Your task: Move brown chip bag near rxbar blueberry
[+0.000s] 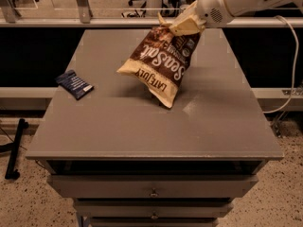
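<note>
Hanging from the end effector (182, 25) up near the back of the surface (142, 131), the brown chip bag (158, 66) is basically dangling in the air, pinched by its top edge between the two cream-coloured fingers, which are pressed together on the crinkly foil. The bag tilts down and to the left, so the white "Sea Salt" script and the "LATE JULY" lettering on the cream-yellow band read upside down from this angle. Its lowest corner points at the middle of the grey top with a soft shadow under it, and honestly I can't tell whether that corner touches or just hovers above. The white robot arm (239, 1) comes in from the upper right, reaching over the back right part of the top. The rxbar blueberry (74, 83) lies flat way over by the left edge, a small dark navy wrapper with a little white label patch, turned at an angle to the edge. It sits well apart from the bag, with a wide stretch of bare grey top between the two. Below the top there's a stack of drawers (154, 186), each front with a small knob in the middle. A grey cable (296, 56) loops down on the right side, and a black bar (15, 148) lies on the speckled floor (284, 202) to the left.
</note>
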Tool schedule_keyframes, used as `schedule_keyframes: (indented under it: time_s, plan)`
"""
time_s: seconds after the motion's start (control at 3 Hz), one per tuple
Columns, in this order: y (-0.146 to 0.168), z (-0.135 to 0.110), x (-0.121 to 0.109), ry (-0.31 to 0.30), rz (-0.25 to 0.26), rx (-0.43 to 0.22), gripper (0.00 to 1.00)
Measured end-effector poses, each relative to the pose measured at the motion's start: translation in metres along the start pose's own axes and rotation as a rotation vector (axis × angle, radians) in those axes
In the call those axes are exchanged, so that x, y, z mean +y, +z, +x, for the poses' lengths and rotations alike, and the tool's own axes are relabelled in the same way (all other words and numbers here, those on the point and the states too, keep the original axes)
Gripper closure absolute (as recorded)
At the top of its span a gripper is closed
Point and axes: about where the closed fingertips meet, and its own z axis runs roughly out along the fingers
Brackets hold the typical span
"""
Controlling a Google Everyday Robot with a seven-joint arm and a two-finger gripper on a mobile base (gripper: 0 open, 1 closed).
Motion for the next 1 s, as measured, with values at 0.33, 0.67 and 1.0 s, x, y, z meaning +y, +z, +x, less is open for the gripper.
schedule_keyframes:
  time_s: [0.33,0.67,1.0]
  plan:
    - [0.026,-0.008,0.014,-0.045,-0.075,-0.021,1.00]
    - [0.047,-0.021,0.030,-0.096,-0.158,-0.050,1.00]
    - [0.064,-0.027,0.043,-0.119,-0.215,-0.072,1.00]
